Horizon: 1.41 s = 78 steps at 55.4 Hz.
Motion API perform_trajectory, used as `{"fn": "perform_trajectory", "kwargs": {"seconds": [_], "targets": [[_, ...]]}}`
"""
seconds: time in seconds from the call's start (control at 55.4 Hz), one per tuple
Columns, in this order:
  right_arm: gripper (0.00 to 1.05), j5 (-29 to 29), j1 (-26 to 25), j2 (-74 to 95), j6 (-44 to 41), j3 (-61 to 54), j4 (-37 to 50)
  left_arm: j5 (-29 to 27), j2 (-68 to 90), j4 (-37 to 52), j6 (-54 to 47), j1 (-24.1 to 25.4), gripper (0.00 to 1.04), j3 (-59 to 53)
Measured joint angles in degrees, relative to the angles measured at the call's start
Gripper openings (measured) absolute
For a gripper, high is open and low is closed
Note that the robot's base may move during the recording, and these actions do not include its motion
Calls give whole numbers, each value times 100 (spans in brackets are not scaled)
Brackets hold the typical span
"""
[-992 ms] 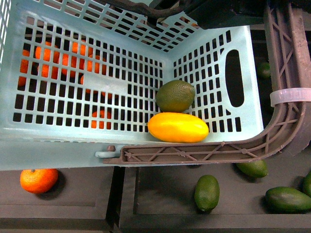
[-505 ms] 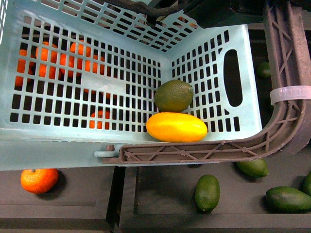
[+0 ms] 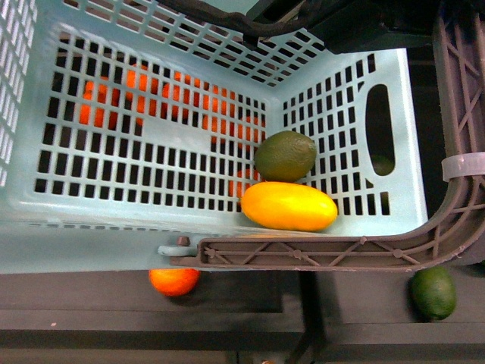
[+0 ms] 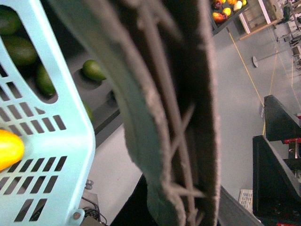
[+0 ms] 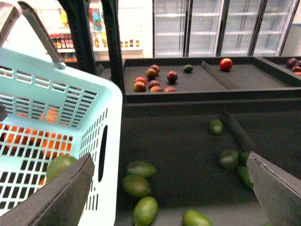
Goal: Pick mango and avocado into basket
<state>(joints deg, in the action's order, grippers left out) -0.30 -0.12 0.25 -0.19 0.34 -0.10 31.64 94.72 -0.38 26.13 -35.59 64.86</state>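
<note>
- Light teal basket (image 3: 23,189) filling most of the front view, seen from above, with orange fruit showing dimly through the slotted floor at left.
- Below the near rim, one orange (image 3: 173,280) on the dark surface, half hidden by the basket.
- Right of centre, inside the basket in its right-hand corner: dull green avocado (image 3: 285,155) touching the yellow mango (image 3: 289,205), which lies lengthwise against the near wall.
- Brown-grey handle (image 3: 303,250) folded along the near rim and curving up the right side; a loose green fruit (image 3: 433,292) outside at far right.
- Judged from this: both picks done. Best to keep the basket level so neither fruit rolls, and to keep clear of the handle.
- Left wrist view: handle (image 4: 174,117) blurred and very close, blocking most of the picture. Left hand's fingers just seen at the bottom edge, gripping the handle.
- Right wrist view: right hand (image 5: 169,160) spread wide and empty, beside the basket, above loose green fruit.
- Basket's far rim cut off; fruit under the floor hard to count.
</note>
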Motion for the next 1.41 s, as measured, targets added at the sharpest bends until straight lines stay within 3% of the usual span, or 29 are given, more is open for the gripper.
{"fn": "perform_trajectory", "kwargs": {"seconds": [1.407], "targets": [[97,-15,0,0,-2,-2,-7,-140,-11,-2,-20,94,9,-2]]}}
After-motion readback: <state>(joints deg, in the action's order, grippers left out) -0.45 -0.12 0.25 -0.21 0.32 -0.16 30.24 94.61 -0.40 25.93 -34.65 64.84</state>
